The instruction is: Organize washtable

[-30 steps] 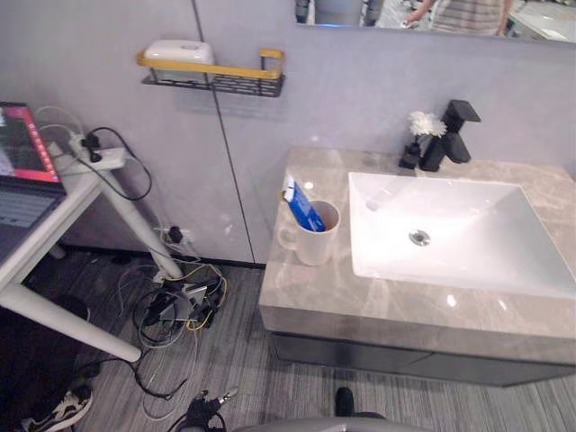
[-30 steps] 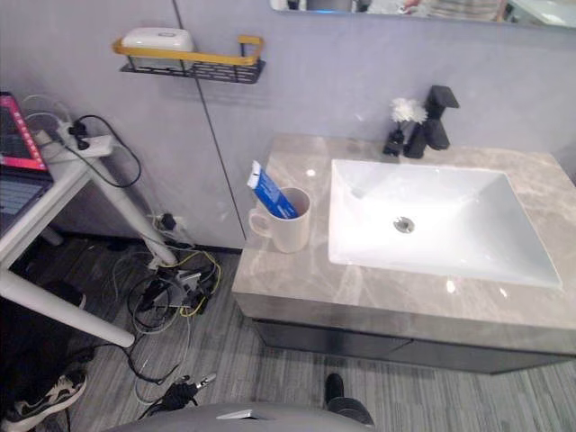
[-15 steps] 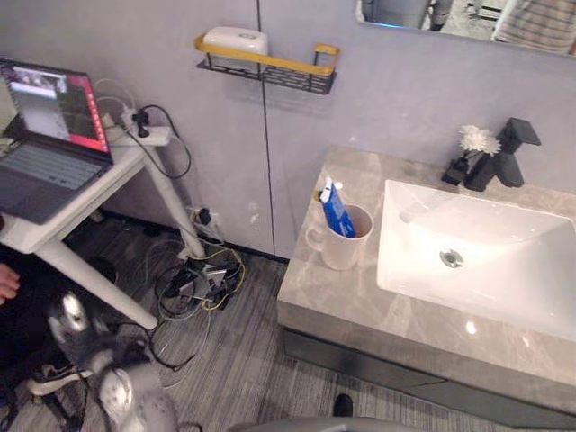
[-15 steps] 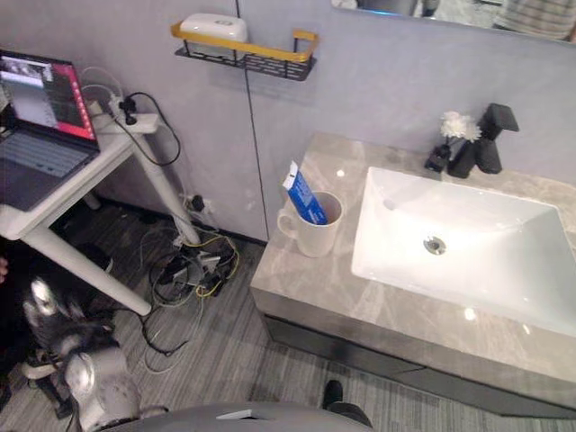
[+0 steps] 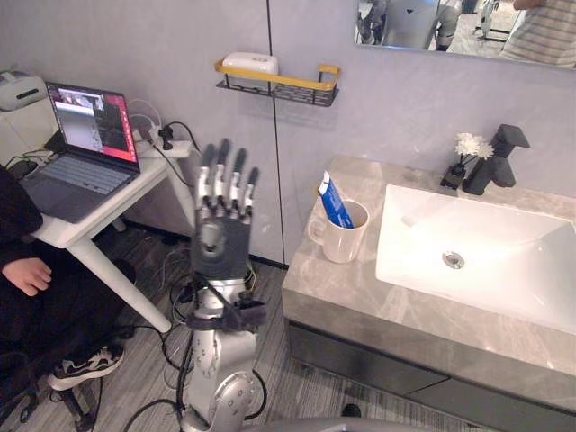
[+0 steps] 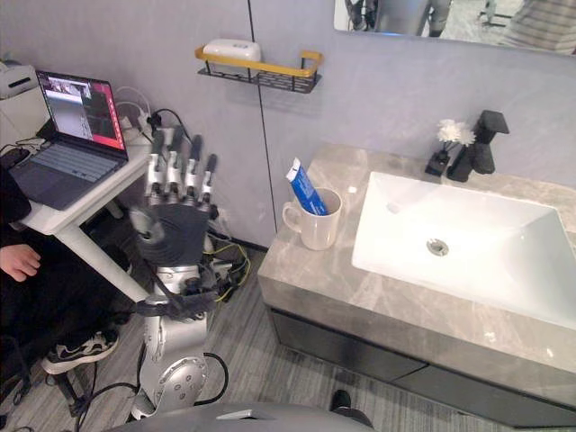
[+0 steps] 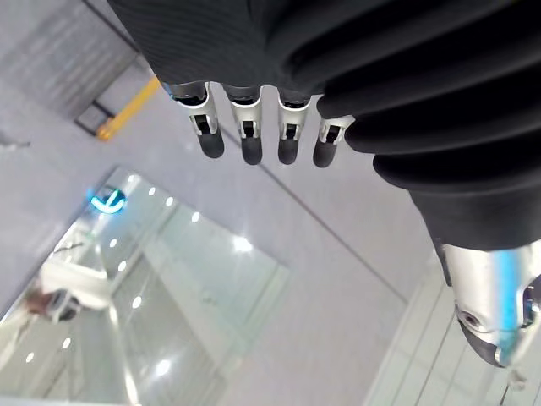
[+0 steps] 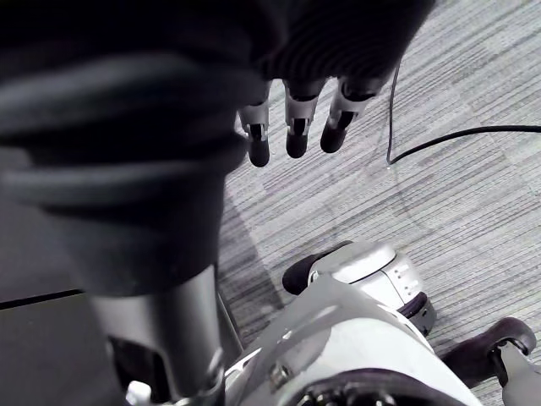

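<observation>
The marble worktop (image 5: 360, 292) runs along the grey wall and carries a white sink (image 5: 490, 229) set into its right part. A mirror (image 5: 468, 27) hangs on the wall above the sink. To the left, well apart from the marble, stands a white worktop (image 5: 94, 211) on slanted legs, and a person sits beside it, with a hand (image 5: 29, 274) resting in the lap and a shoe (image 5: 85, 364) on the floor. An open laptop (image 5: 85, 148) lies on the white worktop with its screen lit.

Between the two worktops the left hand (image 5: 222, 241) stands upright in front of the wall, its fingers (image 5: 223, 175) straight, spread a little and pointing up, holding nothing; the left wrist view shows the same straight fingers against the wall. The right hand (image 8: 296, 135) shows in its own wrist view, hanging over the striped grey floor (image 8: 439, 211) with its fingers relaxed, pointing down and empty.

A black wire shelf (image 5: 274, 85) with a yellow rail is fixed to the wall above the left hand, and a white soap box (image 5: 251, 63) sits at its left end. A white mug (image 5: 342, 241) stands on the marble just left of the sink, handle turned left. A black tap (image 5: 499, 162) rises behind the sink. A blue tube of toothpaste (image 5: 335, 202) leans in the mug, its top above the rim. A white flower (image 5: 466, 146) in a small dark vase stands just left of the tap.
</observation>
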Controlling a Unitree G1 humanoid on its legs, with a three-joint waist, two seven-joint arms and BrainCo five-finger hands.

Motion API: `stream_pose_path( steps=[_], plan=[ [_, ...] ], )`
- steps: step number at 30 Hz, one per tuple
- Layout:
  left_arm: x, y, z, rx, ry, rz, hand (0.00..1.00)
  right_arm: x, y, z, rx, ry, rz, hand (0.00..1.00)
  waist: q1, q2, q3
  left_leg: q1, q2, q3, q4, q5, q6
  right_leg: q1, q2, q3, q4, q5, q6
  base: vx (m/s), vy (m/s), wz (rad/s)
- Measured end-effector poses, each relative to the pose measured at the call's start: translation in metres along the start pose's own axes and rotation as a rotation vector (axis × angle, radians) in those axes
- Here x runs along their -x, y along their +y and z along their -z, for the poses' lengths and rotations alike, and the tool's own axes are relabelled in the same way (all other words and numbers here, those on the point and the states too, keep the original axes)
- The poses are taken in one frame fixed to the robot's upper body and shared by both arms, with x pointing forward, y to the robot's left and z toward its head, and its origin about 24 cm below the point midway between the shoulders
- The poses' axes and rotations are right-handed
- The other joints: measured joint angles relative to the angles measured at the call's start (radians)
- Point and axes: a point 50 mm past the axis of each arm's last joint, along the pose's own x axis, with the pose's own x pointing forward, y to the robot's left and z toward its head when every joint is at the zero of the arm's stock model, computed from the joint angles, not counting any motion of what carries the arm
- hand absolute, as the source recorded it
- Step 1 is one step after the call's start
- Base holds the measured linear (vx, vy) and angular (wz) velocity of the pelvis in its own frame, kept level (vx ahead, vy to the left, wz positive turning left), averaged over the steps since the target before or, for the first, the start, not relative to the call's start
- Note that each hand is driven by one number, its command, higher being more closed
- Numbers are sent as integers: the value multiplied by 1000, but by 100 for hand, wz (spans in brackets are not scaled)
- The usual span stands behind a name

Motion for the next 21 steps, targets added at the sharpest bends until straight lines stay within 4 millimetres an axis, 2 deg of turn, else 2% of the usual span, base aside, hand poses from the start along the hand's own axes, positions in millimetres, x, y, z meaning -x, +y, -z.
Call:
stream_pose_path(
  steps=[3,4,10,14,18,21],
  plan=[
    [-5,-3,5,-2,19,57,0,0,1,-2,25,-4,-8,0,-4,-2,-4,-11,1,5,4,0,0,-12,1,6,0,0,0,-53,4,-7],
    [-5,-4,7,-3,27,65,100,-1,1,-5,41,-11,-10,0,-8,-3,-9,-24,1,5,8,1,1,-23,2,9,0,0,0,-30,-4,-4],
    [-1,-4,32,0,156,90,100,-1,0,-5,43,-7,-3,0,-13,-6,-13,-27,0,7,11,8,-9,-27,3,12,7,20,-6,0,0,0],
    [2,-7,41,-1,208,130,100,-2,2,-7,53,-12,-7,0,-20,-5,-12,-21,1,14,9,5,-10,-24,5,16,2,24,0,16,1,-3],
    [15,4,64,-64,355,134,100,-2,4,-8,62,-15,-4,0,-30,-6,-10,7,3,17,1,-6,-18,-2,10,17,0,16,-6,9,0,-2],
    [23,7,76,-80,431,137,100,-2,5,-9,62,-17,-2,0,-31,-4,-10,8,3,21,-4,-11,-9,-6,11,19,0,13,-8,13,-1,-4]
  ],
)
